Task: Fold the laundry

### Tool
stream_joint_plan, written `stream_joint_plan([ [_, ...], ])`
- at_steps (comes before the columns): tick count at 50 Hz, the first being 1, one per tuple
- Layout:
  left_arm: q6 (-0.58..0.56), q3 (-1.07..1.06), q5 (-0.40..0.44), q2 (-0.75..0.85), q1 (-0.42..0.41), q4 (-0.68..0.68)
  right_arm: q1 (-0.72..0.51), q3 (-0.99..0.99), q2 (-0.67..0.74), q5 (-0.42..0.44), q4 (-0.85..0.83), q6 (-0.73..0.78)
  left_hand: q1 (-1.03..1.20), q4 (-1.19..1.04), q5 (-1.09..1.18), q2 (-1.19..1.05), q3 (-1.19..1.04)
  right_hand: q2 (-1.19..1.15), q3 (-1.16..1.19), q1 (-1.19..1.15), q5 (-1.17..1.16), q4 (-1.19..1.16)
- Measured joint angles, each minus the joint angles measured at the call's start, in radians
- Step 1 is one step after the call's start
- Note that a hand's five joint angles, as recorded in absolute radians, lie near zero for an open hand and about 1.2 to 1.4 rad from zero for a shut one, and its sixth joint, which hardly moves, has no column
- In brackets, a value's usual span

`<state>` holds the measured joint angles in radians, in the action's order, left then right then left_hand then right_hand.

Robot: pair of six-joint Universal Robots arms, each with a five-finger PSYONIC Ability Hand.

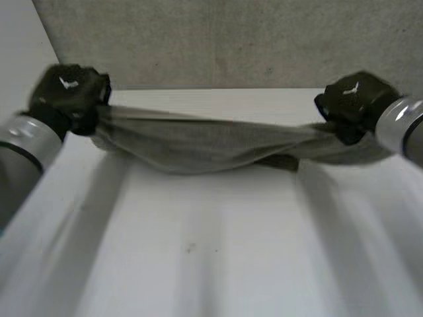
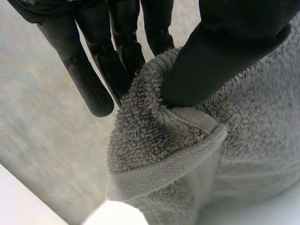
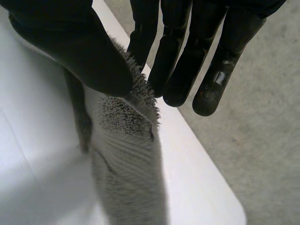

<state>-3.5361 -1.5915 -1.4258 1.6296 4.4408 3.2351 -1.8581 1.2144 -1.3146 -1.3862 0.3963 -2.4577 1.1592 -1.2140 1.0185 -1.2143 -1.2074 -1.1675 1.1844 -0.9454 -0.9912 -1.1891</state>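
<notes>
Two hands pinch the towel's (image 1: 211,146) ends thumb-against-fingers: left hand (image 1: 69,92), right hand (image 1: 355,99). Towel sags between them near the table's (image 1: 211,264) far edge.

Looks like a bare lab or test room: plain white table (image 1: 198,264), speckled grey floor (image 1: 231,39)

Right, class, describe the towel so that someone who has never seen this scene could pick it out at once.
Find the white table, then the left hand and the right hand over its far side. Strung between them, sagging in the middle, is the towel, each end pinched in one hand. It is the one soft, grey, looped-pile thing among smooth white and black.
</notes>
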Motion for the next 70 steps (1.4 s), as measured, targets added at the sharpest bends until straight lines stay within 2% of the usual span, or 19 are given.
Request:
stream_joint_plan([
  [2, -0.057, 0.054, -0.001, -0.036, -0.001, -0.129, -0.001, -0.092, 0.0, 0.002, 0.147, 0.068, 0.0, -0.001, 0.0, 0.0, 0.0, 0.0, 0.0, 0.0, 0.0, 0.0],
  [5, -0.129, 0.117, -0.003, -0.035, -0.001, -0.298, -0.002, -0.166, 0.034, -0.001, 0.28, 0.157, 0.0, -0.002, 0.004, 0.0, -0.001, 0.0, 0.0, 0.0, 0.0, 0.0],
  [9, -0.207, 0.169, -0.009, 0.03, -0.001, -0.45, -0.005, -0.191, 0.101, -0.005, 0.352, 0.234, 0.0, -0.002, 0.004, 0.0, -0.001, 0.0, 0.0, 0.0, 0.0, 0.0],
  [13, -0.265, 0.186, -0.024, 0.131, -0.002, -0.503, -0.007, -0.167, 0.174, -0.008, 0.362, 0.267, 0.0, -0.002, 0.004, 0.0, -0.001, 0.0, 0.0, 0.0, 0.0, 0.0],
  [18, -0.316, 0.195, -0.051, 0.269, -0.005, -0.498, -0.009, -0.13, 0.25, -0.015, 0.347, 0.277, 0.0, -0.002, 0.004, 0.0, -0.002, 0.0, 0.0, 0.0, 0.0, 0.0],
  [21, -0.329, 0.213, -0.062, 0.332, -0.006, -0.474, -0.01, -0.129, 0.291, -0.025, 0.325, 0.279, 0.0, -0.002, 0.004, 0.0, -0.002, 0.0, 0.0, 0.0, 0.0, 0.0],
  [24, -0.338, 0.312, -0.078, 0.455, -0.01, -0.377, -0.021, -0.19, 0.361, -0.064, 0.226, 0.278, 0.0, -0.003, 0.004, 0.0, -0.003, 0.0, 0.0, 0.0, -0.004, 0.0],
  [29, -0.334, 0.451, -0.085, 0.519, -0.014, -0.272, -0.04, -0.302, 0.393, -0.115, 0.083, 0.272, 0.0, -0.003, 0.004, 0.0, -0.007, 0.0, 0.0, 0.0, -0.011, 0.0],
  [30, -0.325, 0.576, -0.092, 0.548, -0.02, -0.184, -0.054, -0.403, 0.403, -0.152, -0.066, 0.263, 0.002, -0.003, 0.009, 0.0, -0.008, 0.0, 0.0, 0.0, -0.014, 0.0],
  [32, -0.322, 0.603, -0.094, 0.552, -0.022, -0.163, -0.057, -0.427, 0.403, -0.16, -0.108, 0.261, 0.004, -0.003, 0.01, 0.0, -0.008, 0.0, 0.0, 0.0, -0.014, 0.0],
  [34, -0.282, 0.776, -0.112, 0.561, -0.039, 0.002, -0.069, -0.523, 0.382, -0.189, -0.363, 0.25, 0.01, -0.003, 0.015, 0.0, -0.008, 0.0, 0.0, 0.0, -0.015, 0.0],
  [37, -0.225, 0.866, -0.131, 0.546, -0.053, 0.151, -0.073, -0.535, 0.337, -0.193, -0.573, 0.245, 0.017, -0.003, 0.016, 0.0, -0.008, -0.008, 0.0, 0.0, -0.017, 0.0],
  [42, -0.13, 0.879, -0.151, 0.504, -0.064, 0.293, -0.075, -0.455, 0.259, -0.165, -0.756, 0.242, 0.029, -0.003, 0.018, 0.0, -0.008, -0.008, 0.0, 0.0, -0.018, 0.0],
  [49, -0.083, 0.66, -0.153, 0.476, -0.054, 0.275, -0.074, -0.23, 0.185, -0.108, -0.767, 0.24, 0.029, -0.003, 0.018, 0.0, -0.008, -0.008, 0.0, 0.0, -0.019, 0.0],
  [55, -0.084, 0.475, -0.148, 0.478, -0.036, 0.26, -0.073, -0.083, 0.174, -0.074, -0.74, 0.237, 0.029, -0.003, 0.018, 0.0, -0.009, -0.008, 0.0, 0.0, -0.019, 0.0],
  [57, -0.088, 0.32, -0.133, 0.489, -0.026, 0.27, -0.072, 0.051, 0.199, -0.048, -0.705, 0.235, 0.029, -0.003, 0.018, 0.0, -0.009, -0.008, 0.0, 0.0, -0.019, -0.004],
  [59, -0.091, 0.252, -0.121, 0.496, -0.023, 0.28, -0.071, 0.111, 0.223, -0.04, -0.684, 0.234, 0.029, -0.003, 0.018, 0.0, -0.009, -0.008, 0.0, 0.0, -0.019, -0.005],
  [67, -0.102, 0.036, -0.062, 0.508, -0.021, 0.333, -0.064, 0.266, 0.335, -0.03, -0.585, 0.216, 0.03, -0.003, 0.018, 0.0, -0.009, -0.008, 0.0, 0.0, -0.019, -0.005],
  [70, -0.103, -0.031, -0.05, 0.486, -0.015, 0.342, -0.058, 0.294, 0.36, -0.027, -0.555, 0.161, 0.03, -0.003, 0.018, 0.0, -0.009, -0.008, 0.0, 0.0, -0.019, -0.005],
])
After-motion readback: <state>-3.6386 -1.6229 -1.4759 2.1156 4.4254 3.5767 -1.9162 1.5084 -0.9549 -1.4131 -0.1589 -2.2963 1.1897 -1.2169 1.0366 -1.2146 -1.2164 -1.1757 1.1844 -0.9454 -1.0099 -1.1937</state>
